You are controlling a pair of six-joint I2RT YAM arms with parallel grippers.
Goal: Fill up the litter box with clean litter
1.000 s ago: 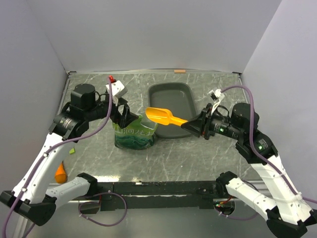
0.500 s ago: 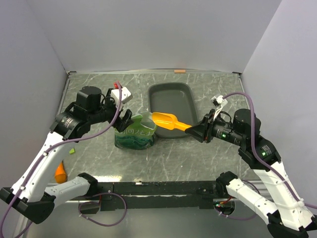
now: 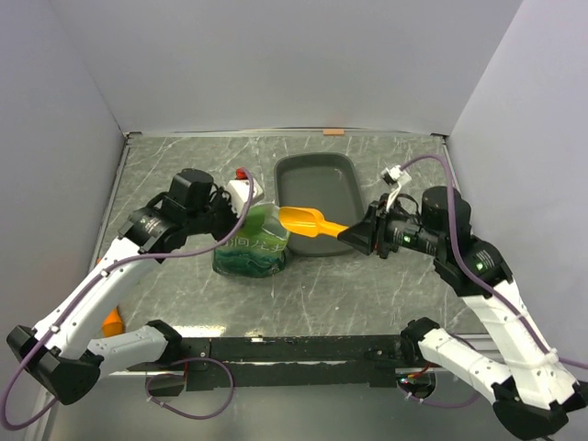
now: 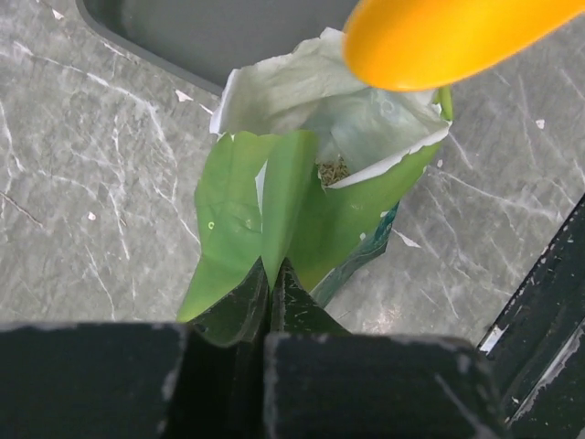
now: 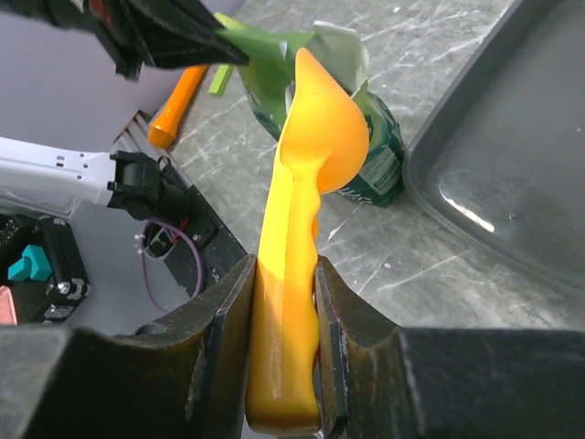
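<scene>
The dark grey litter box (image 3: 317, 188) (image 4: 228, 27) (image 5: 512, 165) lies at the back centre with nothing in it. In front of it, to the left, stands a green bag (image 3: 253, 243) (image 4: 302, 183) (image 5: 366, 137), its mouth open. A little clean litter (image 4: 331, 170) shows as granules inside. My left gripper (image 3: 239, 219) (image 4: 271, 270) is shut on the bag's upper left edge. My right gripper (image 3: 354, 236) (image 5: 283, 265) is shut on the handle of an orange scoop (image 3: 308, 220) (image 4: 448, 37) (image 5: 306, 183). The scoop's bowl hovers over the bag's mouth.
An orange carrot-shaped object (image 3: 111, 320) (image 5: 174, 105) and a small green scrap (image 3: 134, 279) (image 5: 219, 80) lie at the near left. Grey walls close in the left, back and right sides. A black rail (image 3: 294, 347) runs along the near edge.
My left gripper has come down to the bag and closed on its upper edge. The scoop's bowl has settled slightly lower and to the right, staying at the bag's mouth.
</scene>
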